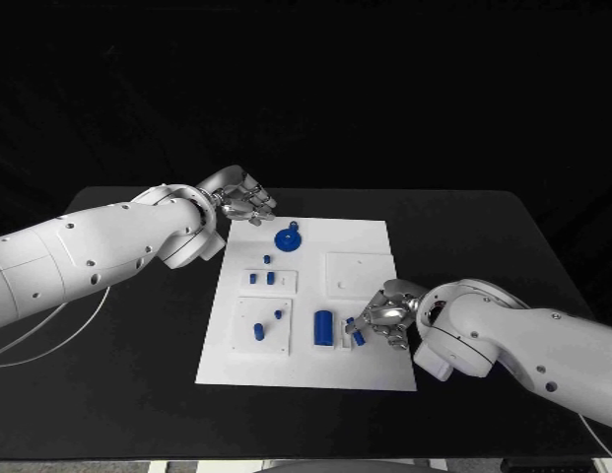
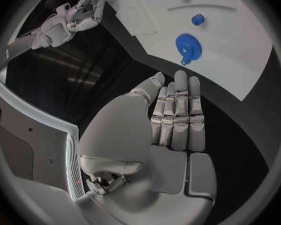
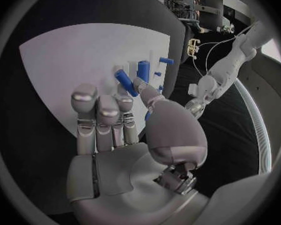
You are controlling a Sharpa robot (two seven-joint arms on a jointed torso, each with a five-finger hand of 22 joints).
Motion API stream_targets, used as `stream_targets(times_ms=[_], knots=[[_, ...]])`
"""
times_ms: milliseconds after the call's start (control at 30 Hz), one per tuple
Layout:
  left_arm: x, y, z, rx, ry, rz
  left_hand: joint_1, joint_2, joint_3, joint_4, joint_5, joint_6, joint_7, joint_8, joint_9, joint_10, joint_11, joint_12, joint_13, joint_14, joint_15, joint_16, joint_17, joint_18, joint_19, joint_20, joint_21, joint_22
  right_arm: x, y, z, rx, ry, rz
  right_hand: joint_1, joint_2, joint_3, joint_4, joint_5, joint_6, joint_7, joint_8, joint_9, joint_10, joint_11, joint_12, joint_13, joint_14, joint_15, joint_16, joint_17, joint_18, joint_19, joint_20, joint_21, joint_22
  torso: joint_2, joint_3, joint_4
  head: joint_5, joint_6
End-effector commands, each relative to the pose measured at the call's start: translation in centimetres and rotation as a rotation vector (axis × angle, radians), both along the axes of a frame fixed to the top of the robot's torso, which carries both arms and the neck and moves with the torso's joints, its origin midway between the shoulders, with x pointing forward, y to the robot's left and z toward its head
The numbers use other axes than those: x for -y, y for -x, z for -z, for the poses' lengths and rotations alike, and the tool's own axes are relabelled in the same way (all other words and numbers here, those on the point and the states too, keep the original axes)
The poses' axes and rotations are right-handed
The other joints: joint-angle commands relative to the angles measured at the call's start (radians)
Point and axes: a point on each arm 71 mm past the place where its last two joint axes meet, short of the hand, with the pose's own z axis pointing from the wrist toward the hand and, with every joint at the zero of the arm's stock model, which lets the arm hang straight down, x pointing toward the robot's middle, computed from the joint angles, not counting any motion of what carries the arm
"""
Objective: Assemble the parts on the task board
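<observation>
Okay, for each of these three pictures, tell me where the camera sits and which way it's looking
Head view: on the robot's head, looking down at the white rectangular task board; both white arms enter.
Left wrist view: behind the left robot hand, open, facing the blue toothed gear with a stub handle.
Right wrist view: behind the right robot hand, over the board, facing a blue cylindrical peg.
Shared: head and left wrist views both show the gear.

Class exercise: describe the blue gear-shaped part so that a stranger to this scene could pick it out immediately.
Find the white task board in the middle of the black table. Go to its far edge, near the left hand. The blue gear lies there: round, toothed and wider than the small blue pegs nearer the robot.
</observation>
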Motion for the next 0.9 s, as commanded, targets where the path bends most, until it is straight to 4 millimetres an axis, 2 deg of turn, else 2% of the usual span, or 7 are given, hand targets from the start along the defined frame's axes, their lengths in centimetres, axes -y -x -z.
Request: stream_targets(times_ms=[33, 233, 367, 433, 533, 667, 900], knots=[[0.2, 0.0, 0.0, -0.006, 0.001, 0.012, 0.0, -0.002, 0.001, 0.003, 0.005, -0.008, 0.002, 0.0, 0.001, -0.004, -0.001, -0.001, 0.0, -0.003, 0.007, 0.004, 0.001, -0.008, 0.005, 0.002, 0.0, 0.001, 0.1, -0.2, 0.3, 0.003, 0.02, 0.027, -0.001, 0.008, -0.006, 0.003, -0.003, 0.004, -0.002, 0.006, -0.001, 0.0, -0.007, -0.005, -0.001, 0.005, -0.004, 0.0, 0.001, -0.007, 0.057, -0.001, -0.004, 0.056, 0.0, -0.0001, -0.0001, 0.001, -0.001], [0.3, 0.0, 0.0, -0.008, 0.001, 0.013, -0.001, -0.002, 0.001, 0.004, 0.004, -0.008, 0.002, 0.0, 0.001, -0.005, -0.001, -0.001, 0.0, -0.003, 0.008, 0.004, 0.001, -0.008, 0.004, 0.002, -0.001, 0.0, -0.3, -0.2, 0.7, 0.0, 0.029, 0.025, -0.003, 0.008, -0.009, 0.006, -0.006, 0.004, -0.002, 0.006, -0.002, 0.0, -0.007, -0.004, -0.001, 0.005, -0.004, -0.001, 0.001, -0.007, 0.057, -0.002, -0.005, 0.056, 0.0, -0.0006, 0.0002, 0.004, -0.003], [0.3, 0.1, 0.0, -0.011, 0.0, 0.014, -0.002, -0.002, 0.001, 0.005, 0.004, -0.008, 0.002, 0.0, 0.001, -0.005, -0.001, -0.001, 0.0, -0.003, 0.008, 0.004, 0.001, -0.008, 0.005, 0.002, -0.001, -0.001, -0.5, -0.2, 1.0, -0.011, 0.049, 0.01, -0.01, 0.009, -0.014, 0.017, -0.026, 0.003, -0.003, 0.006, -0.006, 0.0, -0.007, -0.006, -0.002, 0.005, -0.004, -0.002, 0.001, -0.008, 0.057, -0.002, -0.007, 0.055, -0.001, -0.0009, 0.0007, 0.007, -0.004], [0.3, 0.1, 0.0, -0.012, 0.0, 0.013, -0.002, -0.002, 0.001, 0.005, 0.004, -0.008, 0.002, 0.0, 0.001, -0.005, -0.001, -0.001, 0.0, -0.003, 0.008, 0.004, 0.001, -0.008, 0.005, 0.002, -0.001, -0.001, -0.5, -0.2, 1.2, -0.018, 0.06, 0.001, -0.017, 0.011, -0.017, 0.028, -0.047, 0.001, -0.004, 0.006, -0.008, 0.0, -0.007, -0.007, -0.002, 0.005, -0.004, -0.003, 0.0, -0.009, 0.057, -0.002, -0.006, 0.055, -0.001, -0.0016, 0.001, 0.008, -0.004], [0.2, 0.1, 0.1, -0.013, -0.001, 0.013, -0.002, -0.002, 0.001, 0.005, 0.004, -0.008, 0.002, 0.0, 0.001, -0.005, -0.001, -0.001, 0.0, -0.003, 0.008, 0.004, 0.001, -0.008, 0.005, 0.002, -0.001, -0.001, -0.5, -0.1, 1.4, -0.025, 0.069, -0.008, -0.022, 0.007, -0.023, 0.041, -0.055, 0.002, -0.005, 0.006, -0.011, 0.0, -0.007, -0.008, -0.003, 0.005, -0.004, -0.003, 0.001, -0.009, 0.057, -0.002, -0.006, 0.055, 0.0, -0.0023, 0.0002, 0.012, -0.005], [0.2, 0.1, 0.1, -0.015, -0.002, 0.013, -0.003, -0.001, 0.001, 0.006, 0.004, -0.008, 0.001, 0.0, 0.001, -0.005, -0.001, -0.001, 0.0, -0.003, 0.008, 0.005, 0.001, -0.008, 0.004, 0.002, -0.001, -0.002, -0.7, 0.0, 1.5, -0.03, 0.074, -0.018, -0.023, 0.002, -0.043, 0.068, -0.055, 0.003, -0.006, 0.006, -0.016, 0.001, -0.008, -0.011, -0.007, 0.006, -0.004, -0.002, 0.004, -0.01, 0.057, -0.003, -0.007, 0.056, 0.0, -0.0017, -0.0005, 0.015, -0.005], [0.3, 0.1, 0.1, -0.017, -0.002, 0.014, -0.006, 0.0, 0.002, 0.013, 0.005, -0.009, 0.001, 0.0, 0.001, -0.006, -0.001, -0.001, 0.0, -0.004, 0.008, 0.005, 0.002, -0.008, 0.005, 0.003, -0.001, -0.011, -0.9, 0.1, 1.7, -0.033, 0.076, -0.025, -0.041, 0.003, -0.043, 0.105, -0.105, 0.004, -0.006, 0.006, -0.021, 0.003, -0.007, -0.011, -0.008, 0.006, -0.004, -0.001, 0.006, -0.011, 0.057, -0.003, -0.004, 0.058, 0.0, -0.0008, -0.0003, 0.023, -0.005]])
